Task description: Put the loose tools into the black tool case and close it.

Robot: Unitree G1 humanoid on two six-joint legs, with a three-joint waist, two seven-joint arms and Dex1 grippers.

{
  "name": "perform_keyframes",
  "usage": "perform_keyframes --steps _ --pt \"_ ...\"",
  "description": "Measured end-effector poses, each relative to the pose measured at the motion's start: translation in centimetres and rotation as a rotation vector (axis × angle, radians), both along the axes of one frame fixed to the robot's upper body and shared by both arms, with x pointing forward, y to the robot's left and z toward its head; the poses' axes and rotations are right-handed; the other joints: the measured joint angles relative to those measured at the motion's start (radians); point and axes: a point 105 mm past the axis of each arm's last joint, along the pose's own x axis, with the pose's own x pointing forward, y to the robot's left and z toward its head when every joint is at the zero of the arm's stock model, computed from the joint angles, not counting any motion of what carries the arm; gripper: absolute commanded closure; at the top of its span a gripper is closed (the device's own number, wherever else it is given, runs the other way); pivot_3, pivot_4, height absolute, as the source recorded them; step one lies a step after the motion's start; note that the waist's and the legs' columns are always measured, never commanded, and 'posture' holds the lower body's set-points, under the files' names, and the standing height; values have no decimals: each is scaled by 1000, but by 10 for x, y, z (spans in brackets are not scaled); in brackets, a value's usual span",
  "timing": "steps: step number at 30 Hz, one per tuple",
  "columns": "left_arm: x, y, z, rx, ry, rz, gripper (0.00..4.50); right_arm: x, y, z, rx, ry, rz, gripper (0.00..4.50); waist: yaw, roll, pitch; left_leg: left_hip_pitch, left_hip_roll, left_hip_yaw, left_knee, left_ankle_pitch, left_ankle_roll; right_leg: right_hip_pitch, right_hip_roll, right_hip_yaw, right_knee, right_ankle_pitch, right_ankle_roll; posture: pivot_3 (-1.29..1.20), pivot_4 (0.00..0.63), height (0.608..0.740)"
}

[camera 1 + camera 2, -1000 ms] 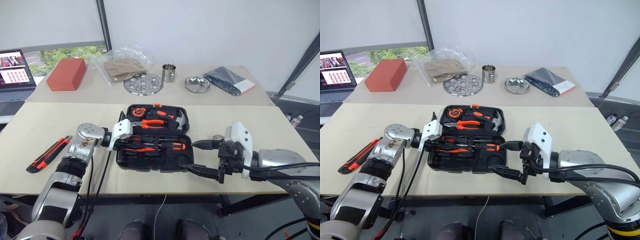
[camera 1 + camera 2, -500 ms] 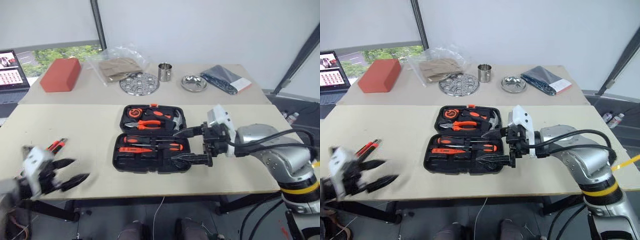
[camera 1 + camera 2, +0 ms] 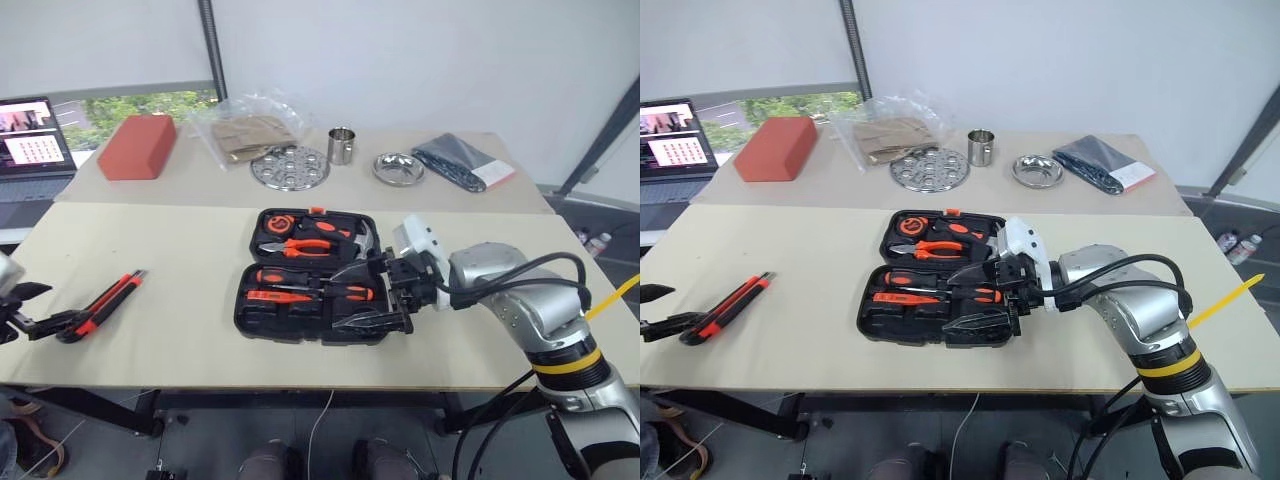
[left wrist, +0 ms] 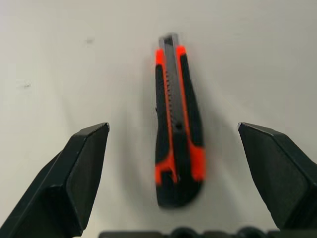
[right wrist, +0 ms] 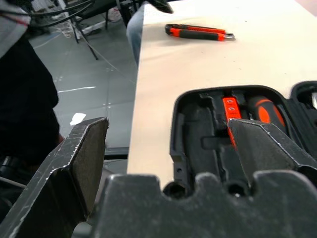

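On the far tabletop [image 3: 150,190] a red rectangular block [image 3: 135,147] lies at the left side. Beside it, toward the middle, there is a clear plastic bag [image 3: 245,130] with brown paper inside. Just in front of the bag lies a round steel dish with holes [image 3: 289,167], and a small steel cup [image 3: 341,146] stands near it. Further right is a shallow steel bowl [image 3: 397,168], then a dark flat pouch [image 3: 462,161] lying at an angle. An open laptop [image 3: 32,145] with a lit screen is at the far left.
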Motion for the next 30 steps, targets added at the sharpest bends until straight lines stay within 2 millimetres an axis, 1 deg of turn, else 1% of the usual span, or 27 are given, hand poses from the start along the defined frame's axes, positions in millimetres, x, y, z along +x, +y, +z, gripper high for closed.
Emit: perform_keyframes --steps 1,2,3,6,7,8,9,10,11,12,14,16,18,19,21,22,24,26,27,28,30 --pt "2 0 -10 4 51 -3 36 0 -1 -1 -1 -3 -11 0 -3 0 0 0 0 1 0 1 0 0 1 -3 1 0 0 0 150 734" --pt "5 -1 -16 3 80 -1 36 -1 -3 -2 0 -8 -24 0 -11 -1 0 0 3 4 -2 5 7 0 4 -5 -1 -1 -1 0 150 734" --pt "10 -1 -19 0 96 7 36 -1 -4 -1 4 -15 -38 0 -16 -1 0 0 3 4 -3 5 8 0 4 -6 0 -3 0 0 150 734" --pt "22 5 -18 13 130 60 36 -4 -9 0 3 -38 -71 0 -23 0 0 4 3 10 -6 4 6 0 5 -5 0 -7 -1 0 150 734" --pt "23 6 -19 7 142 73 36 -5 -10 0 0 -39 -76 0 -23 0 0 5 3 10 -6 4 6 0 4 -4 -1 -7 -1 0 150 734" --pt "23 8 -21 -3 158 88 548 -6 -12 0 -2 -39 -89 0 -23 0 0 7 4 10 -6 4 6 1 4 -3 -2 -9 0 0 150 734" --pt "23 7 -22 -19 172 96 632 -7 -15 -2 -9 -39 -106 0 -24 0 0 10 4 10 -7 4 5 1 3 -2 -1 -11 3 0 150 734" --pt "23 8 -23 -28 180 102 1008 -7 -17 -2 -13 -38 -115 0 -26 0 0 11 4 11 -7 3 4 1 2 -1 0 -13 5 0 150 734" --pt "23 9 -24 -30 186 106 1144 -7 -18 -2 -15 -40 -123 0 -27 0 0 12 5 11 -7 3 2 1 1 -1 1 -13 5 0 150 734" --pt "24 9 -24 -32 191 110 1651 -8 -20 -1 -12 -36 -131 0 -28 0 0 13 5 11 -7 0 -2 1 1 -1 1 -13 5 0 150 734" --pt "24 8 -24 -44 198 111 2215 -12 -24 -3 -21 -19 -141 0 -27 0 0 13 6 11 -6 0 -3 1 0 -1 2 -12 2 0 150 734" --pt "25 5 -23 -75 203 106 3004 -14 -26 -2 -21 -12 -147 0 -26 0 0 12 6 11 -4 0 -3 1 -1 -1 2 -10 1 0 150 734" --pt "28 -6 -17 -107 196 56 3031 -18 -29 -2 -22 14 -149 0 -22 -1 0 10 6 10 -2 0 -3 0 -1 -1 2 -9 -1 0 150 734" --pt "32 -16 -9 -121 173 1 3031 -20 -31 -4 -28 27 -149 0 -18 -3 1 8 6 9 -1 0 -3 0 -1 -2 2 -6 -5 0 150 734" --pt "41 -47 14 -140 107 -164 3031 -25 -33 -5 -33 50 -146 0 -6 -4 1 5 6 6 1 0 -2 -1 -2 -3 1 -6 -5 0 150 734" --pt "43 -67 28 -148 76 -258 3031 -27 -35 -5 -34 55 -146 0 0 -4 1 4 6 5 2 -1 -2 0 -2 -3 0 -6 -5 0 150 734" --pt "42 -110 54 -135 34 -461 3031 -31 -37 -7 -45 58 -158 0 4 -4 1 3 5 4 5 -2 0 0 -3 -3 0 -6 -3 0 150 734" --pt "42 -148 68 -97 12 -624 3031 -33 -40 -9 -45 64 -180 0 4 -4 1 3 3 4 5 2 8 2 -2 -2 -1 -5 -1 0 150 734" --pt "42 -173 72 -76 5 -723 3031 -33 -42 -11 -49 67 -193 0 5 -4 1 3 2 4 5 3 9 2 -2 -2 -1 -5 0 0 150 734" --pt "41 -190 70 -65 10 -792 3031 -34 -42 -11 -48 66 -200 0 5 -3 1 4 2 5 5 3 9 3 -2 -2 -1 -5 0 0 150 734" --pt "39 -223 55 -78 65 -923 3031 -36 -42 -11 -38 69 -215 0 1 -3 1 5 2 6 5 3 10 3 0 -1 0 -5 0 0 150 734"
